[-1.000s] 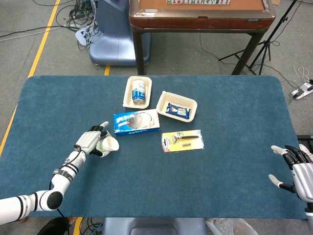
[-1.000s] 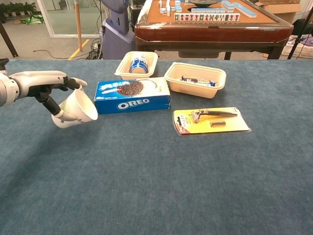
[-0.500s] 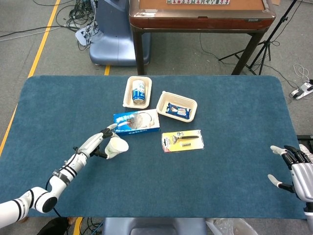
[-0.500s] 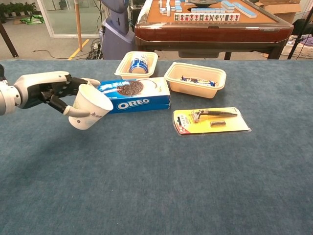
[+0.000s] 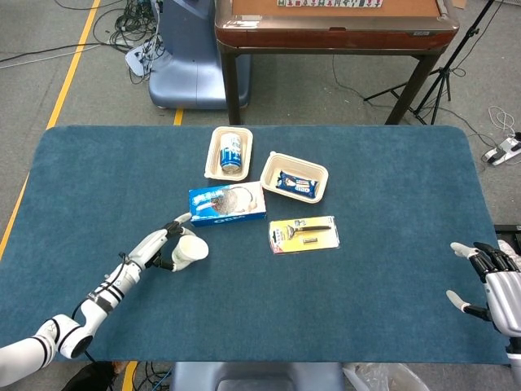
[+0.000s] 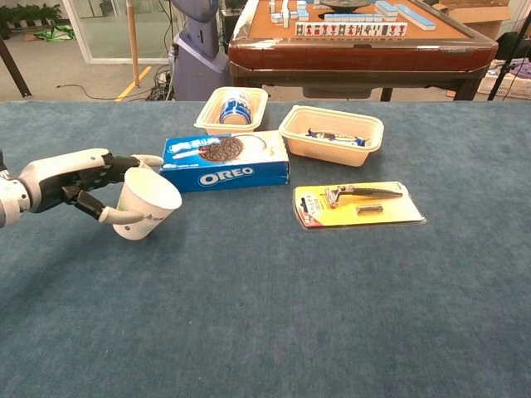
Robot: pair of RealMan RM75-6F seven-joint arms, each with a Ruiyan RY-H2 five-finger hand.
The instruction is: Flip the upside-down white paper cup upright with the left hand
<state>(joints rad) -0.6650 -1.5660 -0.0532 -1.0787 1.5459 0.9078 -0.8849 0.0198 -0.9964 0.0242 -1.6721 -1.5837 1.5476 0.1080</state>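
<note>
1 white paper cup [image 6: 147,206] now nearly upright, lower, left hand [image 6: 76,182] gripping

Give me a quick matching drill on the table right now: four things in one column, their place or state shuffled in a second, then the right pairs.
Things:
1. white paper cup
2. Oreo box
3. razor pack
4. blue can

Places or states:
A. lying in a beige tray at the back
B. held by the left hand, mouth tilted upward
C. flat on the cloth, on a yellow card
D. just behind the cup, in front of the can's tray

Pairs: 1-B, 2-D, 3-C, 4-A
</note>
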